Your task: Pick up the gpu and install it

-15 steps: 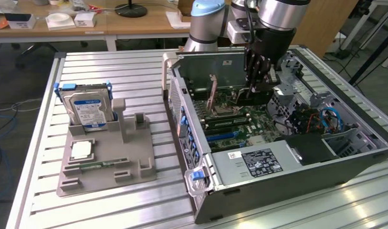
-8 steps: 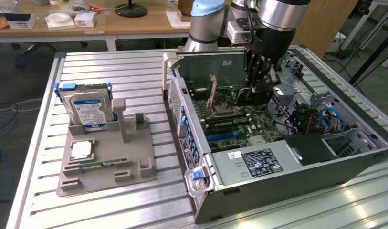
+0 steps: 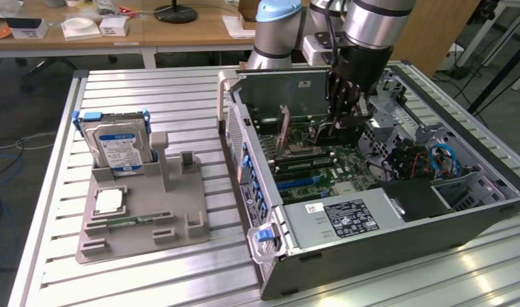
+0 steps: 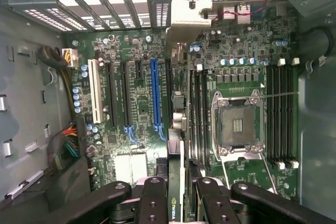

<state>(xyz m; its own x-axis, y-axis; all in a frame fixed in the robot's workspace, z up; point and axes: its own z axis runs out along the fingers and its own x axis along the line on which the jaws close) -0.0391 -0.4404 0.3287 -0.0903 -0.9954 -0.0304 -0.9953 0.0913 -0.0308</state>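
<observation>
On the exterior view's left, a grey holder tray [image 3: 140, 224] sits on the slatted metal table [image 3: 63, 160], with a silver hard drive [image 3: 116, 144] in blue rails standing upright at its back and a narrow green memory stick [image 3: 129, 222] lying flat near its front. Right of the tray lies the open computer case [image 3: 371, 192], its green motherboard [image 3: 315, 163] exposed (a labelled power supply [image 3: 349, 217] fills the case's lower part). At the upper middle of that frame, the robot arm [image 3: 371, 25] reaches down into the case, and the gripper [image 3: 341, 125] hangs just above the motherboard. From the wrist, the gripper [image 4: 176, 203] is closed on the gpu [image 4: 176, 174], held edge-on between the black fingers [image 4: 152, 200], above the blue slot [image 4: 155, 98] and the processor socket [image 4: 237, 124].
</observation>
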